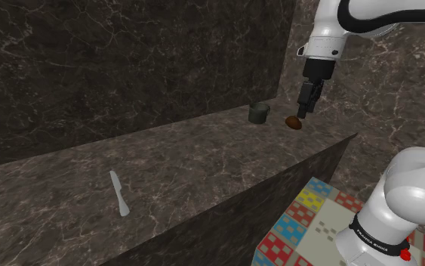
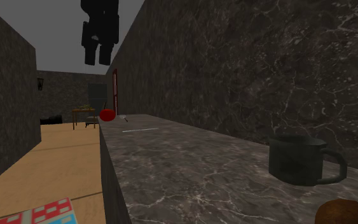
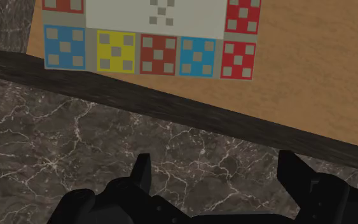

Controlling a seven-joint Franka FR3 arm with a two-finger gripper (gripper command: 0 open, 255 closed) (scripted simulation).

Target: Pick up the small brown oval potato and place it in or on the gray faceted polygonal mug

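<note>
The all-black two-fingered claw [image 1: 305,110] hangs in the air over the dark marbled stone bench [image 1: 188,162], pointing down. In the wrist view its fingers [image 3: 140,173] stand well apart with nothing held; between them lies bare bench top. In the second exterior view the claw [image 2: 98,58] hangs high above the bench surface [image 2: 184,172].

In the shoulder view the small brown oval potato [image 1: 294,122] sits just below the fingertips and a little to their left. It lies on the bench, near the end by the marbled wall. The potato [image 2: 348,212] rests free, touched by nothing.

Just beside it, toward the shoulder view's left, the dark grey faceted mug [image 1: 258,113] stands upright, apart from the potato. In the second exterior view, the mug [image 2: 298,159] has its handle turned to the right.

Well apart along the bench lies a pale grey, slim knife-like utensil [image 1: 118,193]. A red rounded thing [image 2: 109,115] sits at the bench's far end in the second exterior view.

Beyond the bench edge, a rug with red, blue and yellow checkered squares [image 3: 152,51] lies on the light wooden floor [image 3: 298,95].
</note>
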